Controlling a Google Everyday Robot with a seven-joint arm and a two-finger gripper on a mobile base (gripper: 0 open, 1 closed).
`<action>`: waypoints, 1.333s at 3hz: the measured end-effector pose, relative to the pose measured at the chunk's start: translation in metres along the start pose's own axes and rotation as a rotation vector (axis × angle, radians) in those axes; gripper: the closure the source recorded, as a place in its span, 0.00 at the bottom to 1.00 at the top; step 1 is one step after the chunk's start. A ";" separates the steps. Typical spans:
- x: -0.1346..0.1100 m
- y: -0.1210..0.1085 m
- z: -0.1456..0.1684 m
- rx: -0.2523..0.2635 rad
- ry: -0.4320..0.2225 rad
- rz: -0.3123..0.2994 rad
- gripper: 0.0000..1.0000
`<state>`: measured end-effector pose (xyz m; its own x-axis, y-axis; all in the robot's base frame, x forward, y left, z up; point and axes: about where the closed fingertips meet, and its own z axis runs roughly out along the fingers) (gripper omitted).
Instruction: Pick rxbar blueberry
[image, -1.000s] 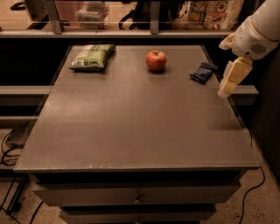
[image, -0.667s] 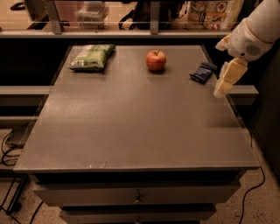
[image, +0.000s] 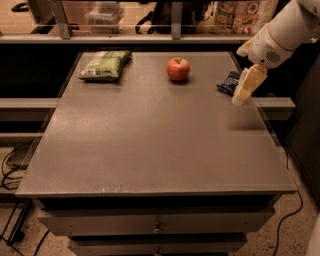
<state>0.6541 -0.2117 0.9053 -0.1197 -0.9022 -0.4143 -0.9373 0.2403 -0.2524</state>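
The rxbar blueberry (image: 228, 83), a small flat bar in a dark navy wrapper, lies near the far right edge of the grey table (image: 150, 135). Part of it is hidden behind my gripper. My gripper (image: 244, 89) hangs from the white arm at the upper right. It points down and to the left, just above and right of the bar, not touching it. A red apple (image: 178, 69) sits left of the bar at the table's back middle.
A green puffy snack bag (image: 105, 64) lies at the back left. A shelf rail (image: 150, 39) with boxes behind it runs along the far side. Drawers (image: 155, 225) sit below the front edge. Cables lie on the floor at left.
The gripper has shifted slightly left and down toward the bar. The bar, apple and bag have not moved.
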 end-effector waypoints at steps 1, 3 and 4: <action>0.000 -0.017 0.020 -0.014 -0.020 0.011 0.00; 0.011 -0.039 0.057 -0.053 -0.023 0.052 0.00; 0.021 -0.046 0.071 -0.067 -0.012 0.073 0.00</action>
<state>0.7181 -0.2166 0.8464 -0.1853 -0.8786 -0.4401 -0.9461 0.2805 -0.1618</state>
